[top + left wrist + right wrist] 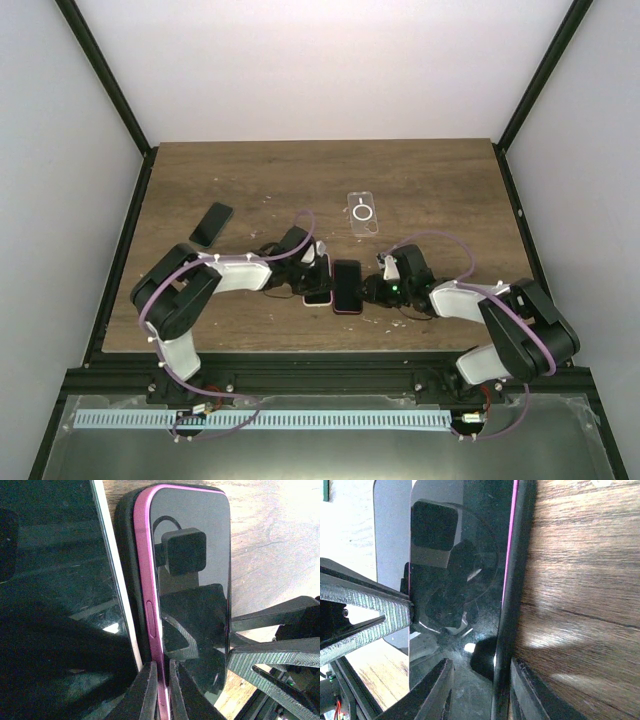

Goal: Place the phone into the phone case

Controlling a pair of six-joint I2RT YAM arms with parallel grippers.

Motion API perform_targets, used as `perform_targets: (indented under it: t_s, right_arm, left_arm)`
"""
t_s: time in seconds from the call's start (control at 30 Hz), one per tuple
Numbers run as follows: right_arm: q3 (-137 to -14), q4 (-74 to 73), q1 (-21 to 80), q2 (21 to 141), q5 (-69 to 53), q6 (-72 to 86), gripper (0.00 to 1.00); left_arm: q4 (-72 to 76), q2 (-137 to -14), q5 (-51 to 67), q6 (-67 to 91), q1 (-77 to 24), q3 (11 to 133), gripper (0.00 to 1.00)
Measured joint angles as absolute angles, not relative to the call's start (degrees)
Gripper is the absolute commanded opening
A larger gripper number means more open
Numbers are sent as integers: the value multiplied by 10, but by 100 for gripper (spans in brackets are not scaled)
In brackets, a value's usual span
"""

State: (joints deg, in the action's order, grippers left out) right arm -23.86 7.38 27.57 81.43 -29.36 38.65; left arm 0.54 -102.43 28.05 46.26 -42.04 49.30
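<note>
Glossy black glass on the phone (195, 595), matt grained wood of the table (275, 540), ribbed black plastic fingers (145, 695).

No lettering, brand or number is readable from here; the clear case (363, 213), upper middle on the bench (250, 170), bears only a white ring-and-bar mark

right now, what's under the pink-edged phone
A black case rim shows beside the pink-edged phone, so the case seems to lie beneath it on the wooden table. The phone covers the case's inside, so how deep it sits is hidden.
</note>
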Motion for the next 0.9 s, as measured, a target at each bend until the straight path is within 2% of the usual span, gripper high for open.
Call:
perform_targets:
  t_s: [0.17,0.3,0.4,0.7,0.9]
  right_arm:
    - [-236,79,275,814,-293,386,31]
    - [-236,79,275,813,-288,386,29]
    - [-236,73,275,809,-280,385,29]
    - [-228,63,275,790,-259,385,29]
    - [-228,58,275,787,-256,385,29]
  left_arm:
    - [-1,-1031,279,460,-421,503,19]
    - [0,-1032,279,460,-423,506,20]
    - [2,-1032,277,459,-424,506,28]
    - [18,-1031,272,448,-434,504,43]
    - [22,-1025,263,444,-438,500,48]
